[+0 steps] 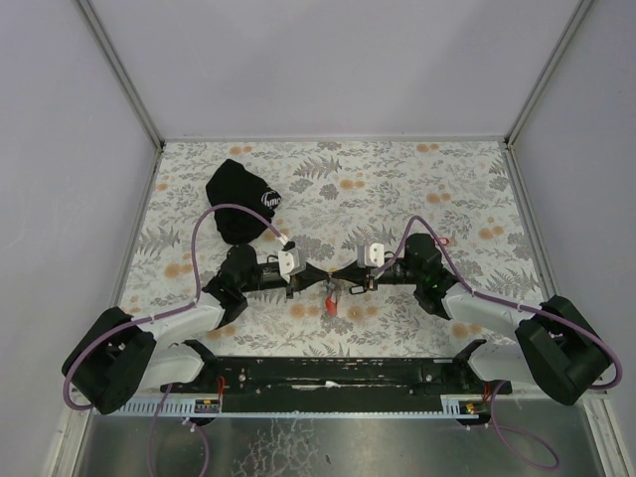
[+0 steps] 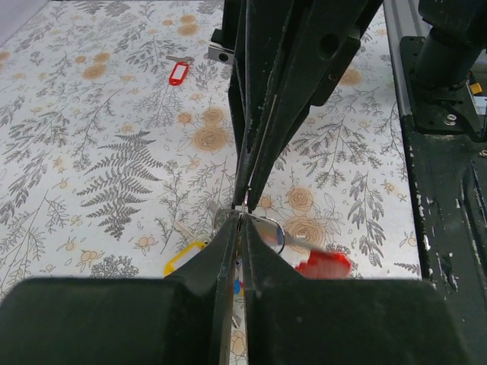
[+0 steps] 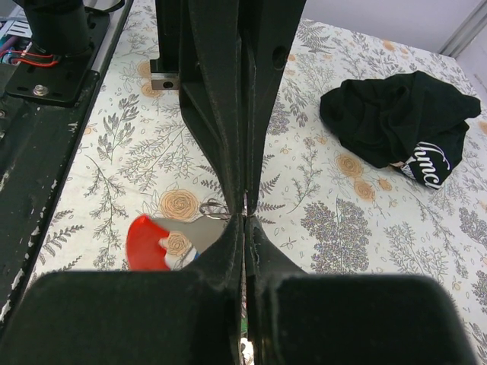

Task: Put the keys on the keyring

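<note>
My two grippers meet tip to tip over the middle of the table. The left gripper (image 1: 320, 279) (image 2: 240, 217) is shut on the thin metal keyring (image 2: 268, 228). The right gripper (image 1: 341, 277) (image 3: 245, 217) is shut on the same keyring (image 3: 215, 209) from the opposite side. A bunch of keys (image 1: 331, 301) hangs from the ring just above the cloth, with a yellow tag (image 2: 185, 257) and a blurred red tag (image 2: 323, 265) (image 3: 146, 243) showing. One more key with a red tag (image 2: 179, 72) (image 1: 444, 238) lies loose on the table, beyond the right gripper.
A black cloth pouch with a white logo (image 1: 243, 199) (image 3: 396, 125) lies at the back left of the floral tablecloth (image 1: 397, 189). The arms' black base rail (image 1: 328, 373) runs along the near edge. Grey walls enclose the table on three sides.
</note>
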Controlling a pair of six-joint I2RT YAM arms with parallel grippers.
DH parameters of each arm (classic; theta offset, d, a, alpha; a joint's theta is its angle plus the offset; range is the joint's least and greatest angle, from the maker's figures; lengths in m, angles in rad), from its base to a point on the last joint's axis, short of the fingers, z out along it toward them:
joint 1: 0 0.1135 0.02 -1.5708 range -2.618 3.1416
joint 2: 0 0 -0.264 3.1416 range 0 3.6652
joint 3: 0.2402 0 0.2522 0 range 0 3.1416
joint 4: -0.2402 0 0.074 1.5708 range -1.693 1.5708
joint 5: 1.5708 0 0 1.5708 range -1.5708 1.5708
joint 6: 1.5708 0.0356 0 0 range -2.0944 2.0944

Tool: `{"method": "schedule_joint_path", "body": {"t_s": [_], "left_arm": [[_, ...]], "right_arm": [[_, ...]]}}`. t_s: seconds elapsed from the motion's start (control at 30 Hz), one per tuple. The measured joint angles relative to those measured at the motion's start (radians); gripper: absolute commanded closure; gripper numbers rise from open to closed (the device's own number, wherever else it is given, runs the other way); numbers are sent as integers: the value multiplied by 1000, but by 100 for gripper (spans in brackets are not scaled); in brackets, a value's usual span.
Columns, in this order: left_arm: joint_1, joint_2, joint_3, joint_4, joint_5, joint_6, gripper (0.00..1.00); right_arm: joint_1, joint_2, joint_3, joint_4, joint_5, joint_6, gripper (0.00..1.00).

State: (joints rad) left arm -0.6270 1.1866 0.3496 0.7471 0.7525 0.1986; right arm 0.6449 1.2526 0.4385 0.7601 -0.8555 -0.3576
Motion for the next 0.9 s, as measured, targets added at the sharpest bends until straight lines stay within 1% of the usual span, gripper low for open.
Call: {"method": "schedule_joint_path", "body": {"t_s": [0.07,0.23,0.37,0.47,0.6,0.67,0.73,0.83,0.9], "left_arm": [[0,0,1,-2,0,1,100],[0,-5,2,-13,-18,1,100],[0,-21,10,-47,-47,1,100],[0,-24,23,-76,-67,0,100],[0,-30,32,-104,-95,-2,100],[0,-34,35,-118,-109,-3,100],[0,-34,43,-134,-121,-5,100],[0,-37,48,-150,-135,-12,100],[0,-42,48,-158,-144,-17,100]], "right_arm": [[0,0,1,-2,0,3,89],[0,-15,2,-26,34,18,59],[-1,-92,8,-90,151,51,46],[-1,-146,54,-191,292,89,40],[-3,-175,126,-305,514,141,33],[-12,-175,143,-346,633,174,32],[-39,-158,161,-396,720,209,32],[-109,-81,211,-476,843,274,32],[-153,-31,228,-503,893,314,33]]}}
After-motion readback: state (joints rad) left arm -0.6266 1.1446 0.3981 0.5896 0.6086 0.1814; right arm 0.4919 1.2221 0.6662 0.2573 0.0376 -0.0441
